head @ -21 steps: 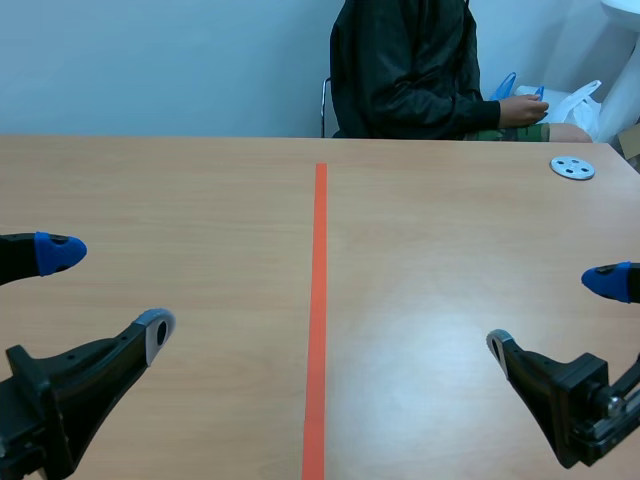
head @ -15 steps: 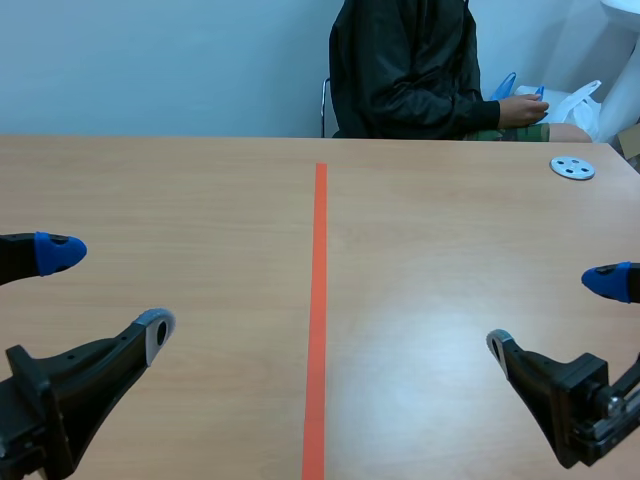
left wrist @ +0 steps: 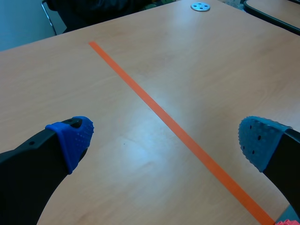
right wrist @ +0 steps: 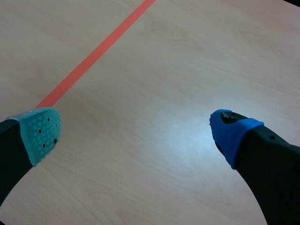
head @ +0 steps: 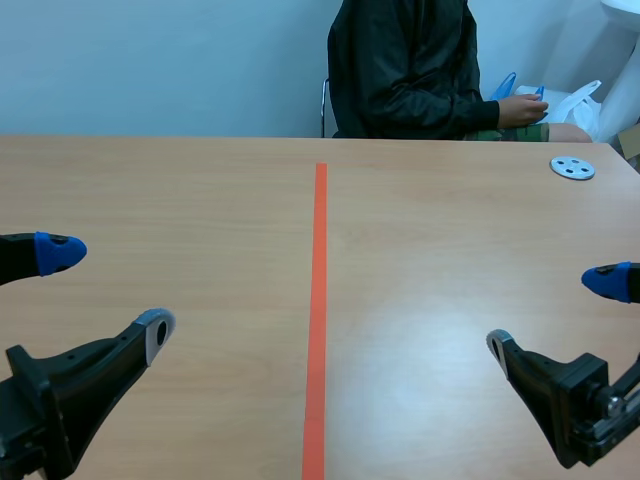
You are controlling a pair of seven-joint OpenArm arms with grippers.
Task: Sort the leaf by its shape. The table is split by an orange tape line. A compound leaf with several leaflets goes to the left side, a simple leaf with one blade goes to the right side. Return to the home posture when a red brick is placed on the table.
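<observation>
No leaf and no red brick show in any view. My left gripper [head: 105, 292] hangs open low over the table's left half, with nothing between its fingers [left wrist: 70, 138]. On the right half my right gripper [head: 555, 315] is also open and holds nothing, its fingers [right wrist: 40, 131] wide apart. The orange tape line [head: 317, 310] runs down the table's middle between the two arms, and it also crosses the left wrist view [left wrist: 164, 119] and the right wrist view [right wrist: 93, 54].
A person in a dark jacket [head: 400, 70] sits across the table, hands [head: 522, 108] off the far right edge near blue and white bags. A small grey disc with holes [head: 572, 167] lies at the table's far right [left wrist: 200, 6].
</observation>
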